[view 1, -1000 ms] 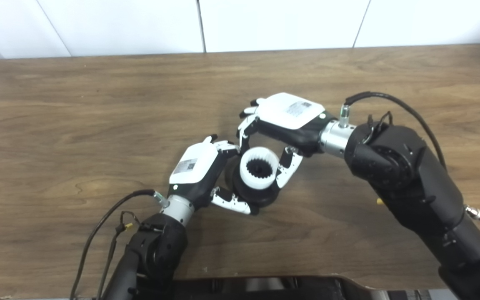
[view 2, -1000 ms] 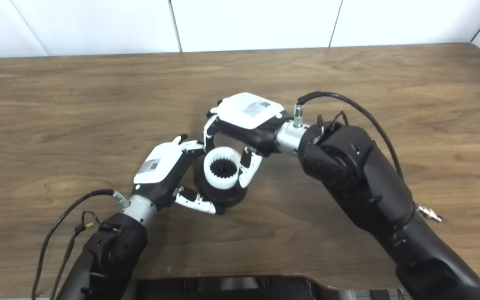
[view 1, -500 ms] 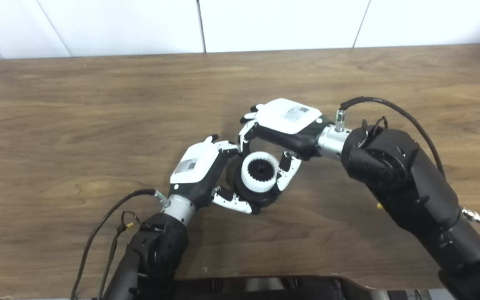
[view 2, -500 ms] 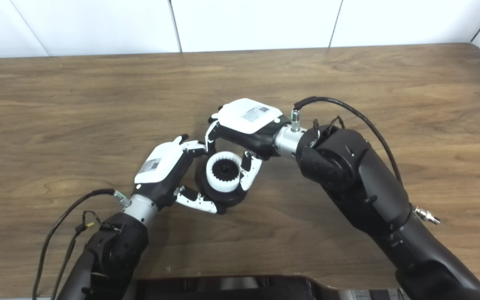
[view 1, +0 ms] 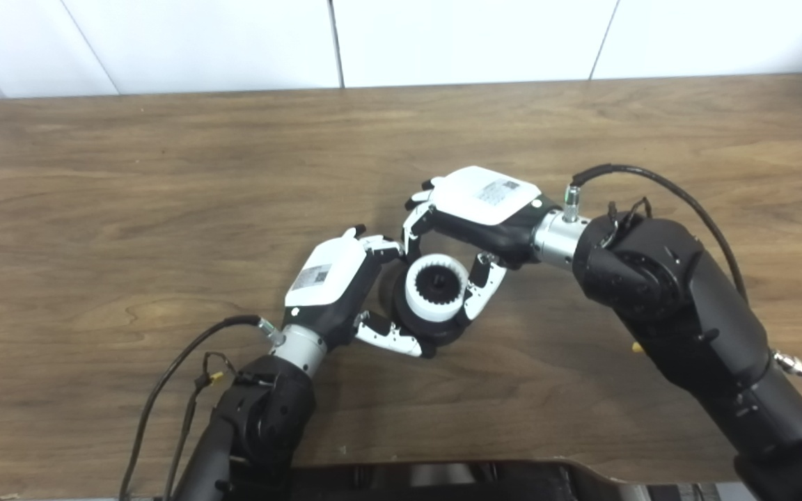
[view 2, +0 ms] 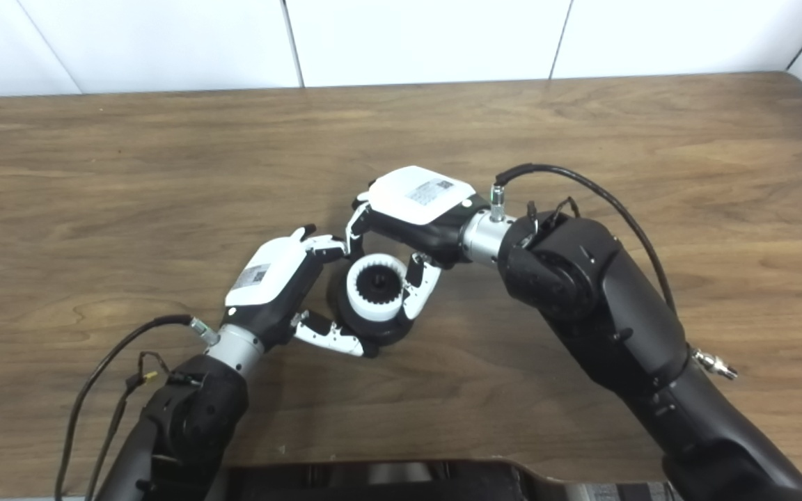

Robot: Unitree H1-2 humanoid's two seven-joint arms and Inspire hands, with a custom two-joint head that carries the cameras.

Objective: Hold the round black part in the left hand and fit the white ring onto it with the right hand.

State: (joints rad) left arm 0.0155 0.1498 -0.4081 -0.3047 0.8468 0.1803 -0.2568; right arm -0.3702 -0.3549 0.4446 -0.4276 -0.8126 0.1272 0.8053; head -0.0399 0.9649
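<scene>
Gripping round black part — left hand, right hand pinching white ring

One round black part sits on my counter, and one white ring, toothed on its inner face, rests on it. Two robot hands are mine: one left robot hand and one right robot hand. Each arm carries one black cable, two in all: one at my left wrist and one at my right wrist. One counter carries everything.
</scene>
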